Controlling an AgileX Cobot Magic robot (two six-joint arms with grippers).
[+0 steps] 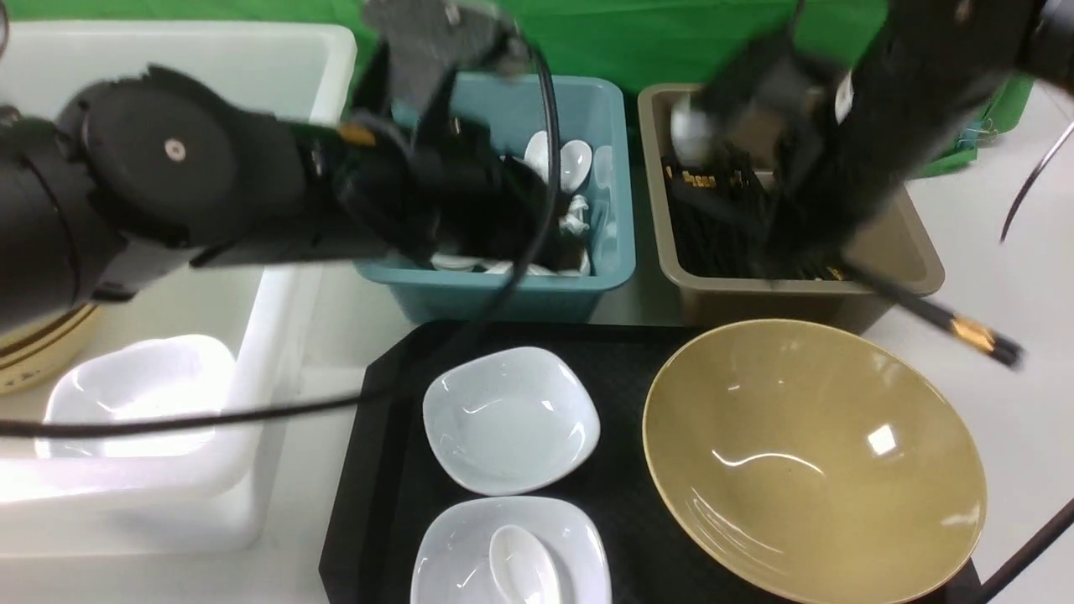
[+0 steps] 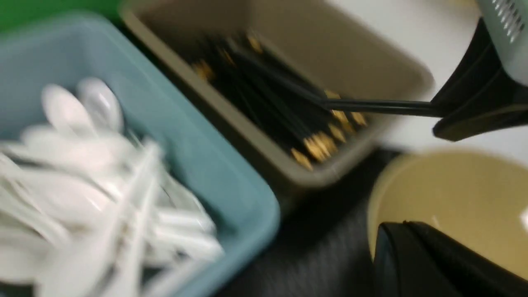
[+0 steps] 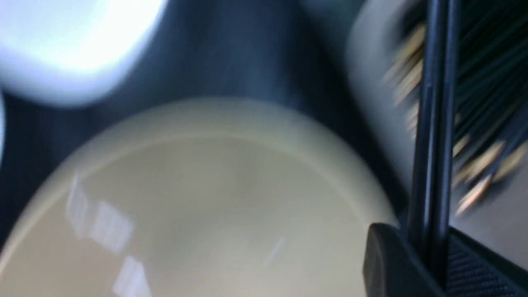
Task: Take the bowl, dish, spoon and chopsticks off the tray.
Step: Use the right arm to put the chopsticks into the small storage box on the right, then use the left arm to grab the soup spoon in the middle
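Observation:
The black tray [image 1: 369,503] carries the mustard bowl [image 1: 814,457], a white dish [image 1: 510,419] and a nearer dish [image 1: 470,554] with the white spoon [image 1: 524,566] lying in it. My right gripper [image 3: 429,251] is shut on the black chopsticks [image 3: 433,123]. It hovers at the front of the brown bin [image 1: 889,252], and the gold-banded ends [image 1: 973,335] stick out to the right past the bin's rim. My left gripper [image 2: 406,231] is shut with nothing in it, high over the teal bin's right side.
The teal bin [image 2: 198,148] holds several white spoons [image 2: 82,173]. Many black chopsticks [image 2: 264,95] fill the brown bin. A white tub [image 1: 252,84] on the left holds a white dish [image 1: 138,394] and a tan bowl [image 1: 33,352]. A cable [image 1: 210,415] crosses toward the tray.

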